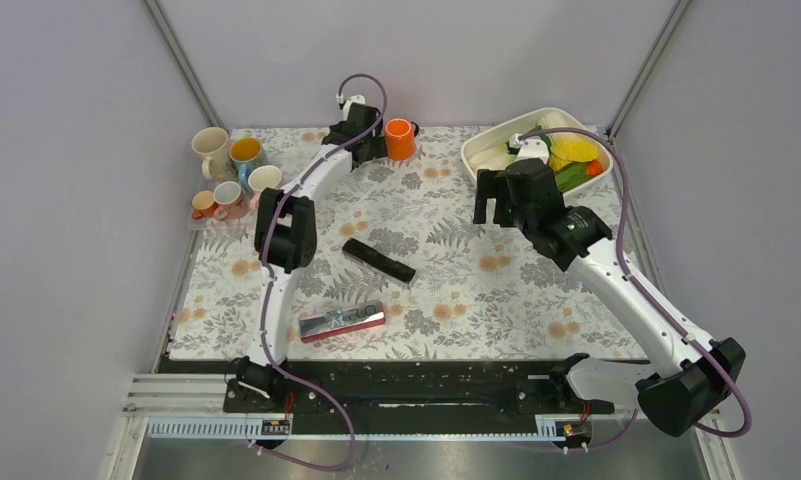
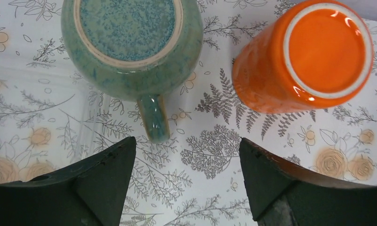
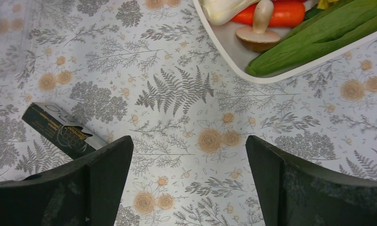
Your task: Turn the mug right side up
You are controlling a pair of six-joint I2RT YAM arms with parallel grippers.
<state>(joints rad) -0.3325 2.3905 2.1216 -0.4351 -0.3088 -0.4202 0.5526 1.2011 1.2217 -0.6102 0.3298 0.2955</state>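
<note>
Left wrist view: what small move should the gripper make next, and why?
Probably ease the open left gripper forward, centring on the handle of the green mug. That mug stands base-up, handle pointing toward the fingers but off-centre; the orange mug, also base-up, shows no handle here.

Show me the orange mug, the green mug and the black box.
orange mug (image 2: 330, 49): left wrist view, on its upturned base.
green mug (image 2: 127, 26): left wrist view, on its speckled base.
black box (image 3: 59, 129): right wrist view, on its top face.
</note>
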